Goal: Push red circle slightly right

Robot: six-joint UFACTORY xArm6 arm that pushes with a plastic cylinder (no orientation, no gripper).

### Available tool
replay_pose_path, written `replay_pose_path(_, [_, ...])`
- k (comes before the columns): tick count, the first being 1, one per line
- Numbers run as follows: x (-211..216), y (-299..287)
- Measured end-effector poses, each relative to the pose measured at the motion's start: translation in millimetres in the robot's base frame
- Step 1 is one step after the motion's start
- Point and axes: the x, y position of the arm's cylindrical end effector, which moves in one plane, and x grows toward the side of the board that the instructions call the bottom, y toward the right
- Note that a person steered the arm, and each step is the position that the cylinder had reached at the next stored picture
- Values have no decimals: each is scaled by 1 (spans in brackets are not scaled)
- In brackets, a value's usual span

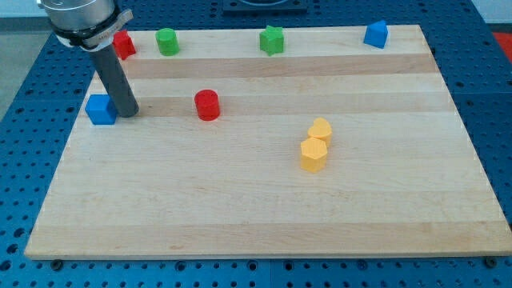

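The red circle [207,105], a short red cylinder, stands on the wooden board [264,208] left of the middle. My tip [126,113] rests on the board at the view's left, about a hundred pixels left of the red circle and level with it. The tip touches or nearly touches the right side of a blue cube [101,110]. The dark rod rises from the tip up to the arm's head at the view's top left.
Along the top edge stand a red block [123,45] partly hidden by the arm, a green cylinder [166,42], a green star-like block [272,40] and a blue house-shaped block [376,34]. Two yellow blocks [315,146] touch each other right of centre.
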Motion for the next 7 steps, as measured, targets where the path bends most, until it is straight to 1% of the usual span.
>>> replay_pose_path(3, [18,2])
replay_pose_path(5, [27,23])
replay_pose_path(7, [26,61])
